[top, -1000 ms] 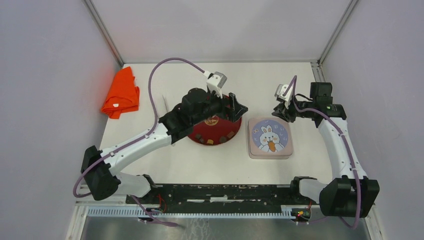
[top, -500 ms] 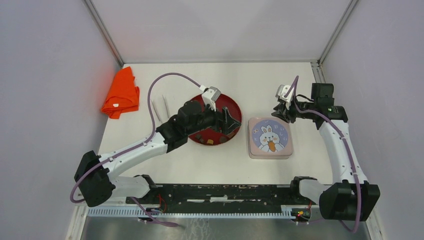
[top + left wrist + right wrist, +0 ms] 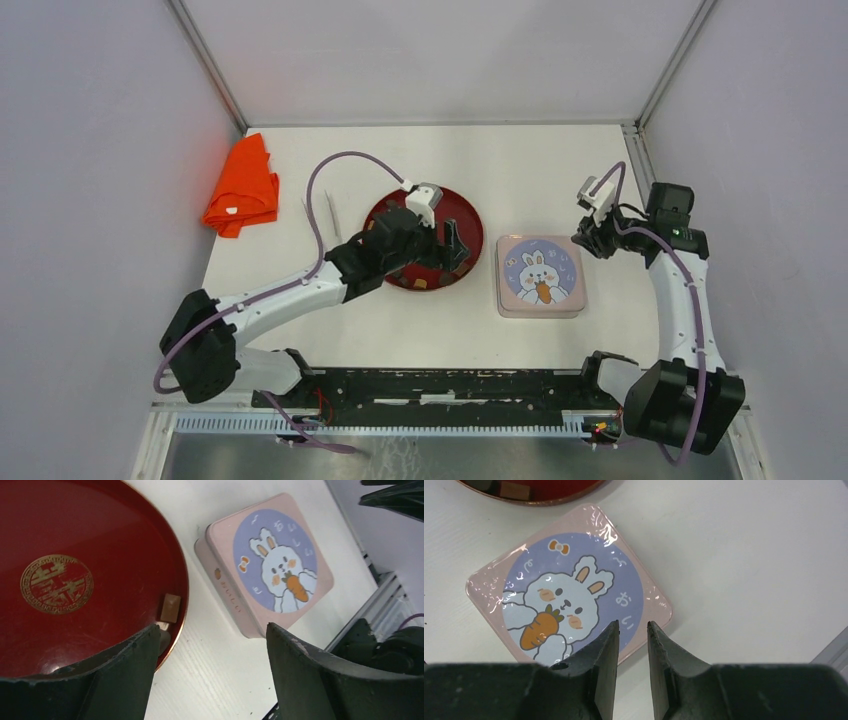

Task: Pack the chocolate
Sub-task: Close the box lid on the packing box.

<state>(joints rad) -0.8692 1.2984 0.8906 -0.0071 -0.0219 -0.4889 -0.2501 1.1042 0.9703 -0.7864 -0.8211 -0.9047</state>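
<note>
Orange cloth (image 3: 242, 188): crumpled at 10 o'clock of the plate, well apart from the work; little risk here
White sticks (image 3: 333, 213): thin, lying at 9 o'clock of the plate, just beside the left arm; a wide swing of the forearm might sweep them
Left gripper (image 3: 210, 645): jaws spread wide, nothing between them; hangs well above the plate's 4 o'clock rim; one finger could strike the rim on the way down and tip or shove the plate
Red plate (image 3: 470, 222): glossy and shallow; likely to slide on the smooth top if pushed
Chocolate (image 3: 170, 607): small brown pieces along the plate's 5 to 7 o'clock edge, one lying right against the rim; a piece so small and so close to the rim may be nudged aside or pinched crooked and dropped
Pink tin (image 3: 540, 276): at 3 o'clock of the plate, rabbit lid shut; nothing can go in until the lid is lifted
Right gripper (image 3: 632, 630): jaws almost together, a narrow gap, empty; poised over the tin's 2 o'clock corner; the shiny lid may slip, or the whole tin may lift with it
Table (image 3: 400, 330): white, matt, flat
Walls (image 3: 100, 200): plain pale grey on three sides, metal posts at the far corners
</note>
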